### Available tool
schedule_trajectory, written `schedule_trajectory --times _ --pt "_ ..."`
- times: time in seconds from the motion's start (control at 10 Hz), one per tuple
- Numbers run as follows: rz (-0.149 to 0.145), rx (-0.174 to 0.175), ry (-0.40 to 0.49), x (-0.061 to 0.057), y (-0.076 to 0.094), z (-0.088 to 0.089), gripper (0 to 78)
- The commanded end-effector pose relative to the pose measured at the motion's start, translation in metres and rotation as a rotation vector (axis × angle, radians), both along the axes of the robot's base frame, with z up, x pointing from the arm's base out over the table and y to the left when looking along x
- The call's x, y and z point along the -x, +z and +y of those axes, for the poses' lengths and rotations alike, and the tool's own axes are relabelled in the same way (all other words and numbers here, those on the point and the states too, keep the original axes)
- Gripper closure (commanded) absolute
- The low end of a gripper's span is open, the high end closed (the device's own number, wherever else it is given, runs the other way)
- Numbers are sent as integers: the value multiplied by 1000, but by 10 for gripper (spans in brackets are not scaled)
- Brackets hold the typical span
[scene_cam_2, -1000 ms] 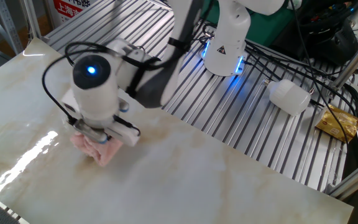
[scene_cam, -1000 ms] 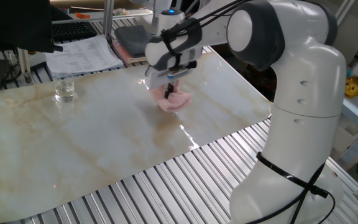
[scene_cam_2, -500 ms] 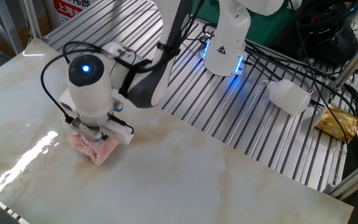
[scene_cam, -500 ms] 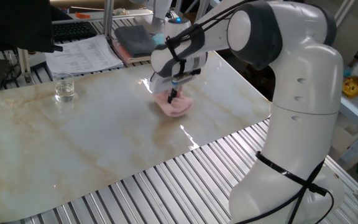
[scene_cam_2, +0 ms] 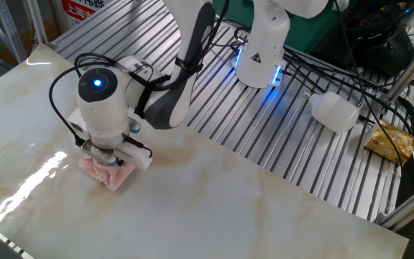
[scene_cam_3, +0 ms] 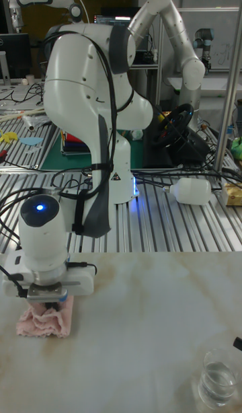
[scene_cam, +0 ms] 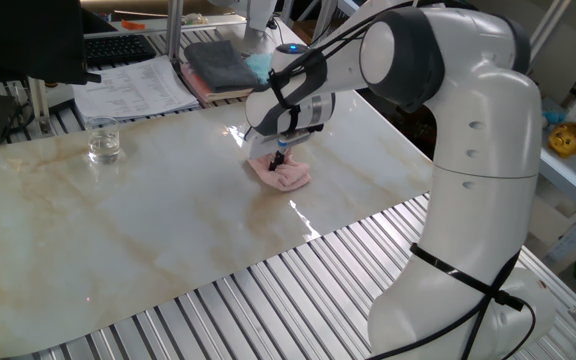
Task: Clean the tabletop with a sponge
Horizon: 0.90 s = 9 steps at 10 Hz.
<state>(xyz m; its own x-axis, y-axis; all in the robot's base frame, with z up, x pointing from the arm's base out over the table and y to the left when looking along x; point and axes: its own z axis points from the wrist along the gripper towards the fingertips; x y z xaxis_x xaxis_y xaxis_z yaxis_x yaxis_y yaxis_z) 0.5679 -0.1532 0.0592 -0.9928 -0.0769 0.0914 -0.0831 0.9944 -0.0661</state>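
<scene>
The pale pink sponge (scene_cam: 288,177) (scene_cam_2: 106,174) (scene_cam_3: 44,321) lies crumpled on the cream marble-look tabletop (scene_cam: 148,220) (scene_cam_2: 214,208) (scene_cam_3: 148,332), near its right side in one fixed view. My gripper (scene_cam: 281,159) (scene_cam_2: 108,157) (scene_cam_3: 47,304) points straight down onto the sponge and is shut on a pinch of it, pressing it against the tabletop. The fingertips are mostly buried in the pink folds.
A clear glass (scene_cam: 104,141) (scene_cam_3: 218,378) with water stands on the tabletop. Papers (scene_cam: 133,85) and folded grey and teal cloths (scene_cam: 223,62) lie beyond the far edge. Ribbed metal slats (scene_cam: 268,290) surround the sheet. A white light bulb lies on the slats.
The gripper has lowered the sponge onto the tabletop, a little toward the robot's base side, staying shut on it and pressed down.
</scene>
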Motion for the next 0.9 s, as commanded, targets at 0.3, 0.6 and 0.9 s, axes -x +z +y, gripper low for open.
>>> schedule_trajectory --times 0.3,0.6,0.9 --pt "13 -17 -19 -10 -2 36 764" --pt "17 -20 -26 -16 5 52 764" --pt "43 -22 -38 -21 23 69 764"
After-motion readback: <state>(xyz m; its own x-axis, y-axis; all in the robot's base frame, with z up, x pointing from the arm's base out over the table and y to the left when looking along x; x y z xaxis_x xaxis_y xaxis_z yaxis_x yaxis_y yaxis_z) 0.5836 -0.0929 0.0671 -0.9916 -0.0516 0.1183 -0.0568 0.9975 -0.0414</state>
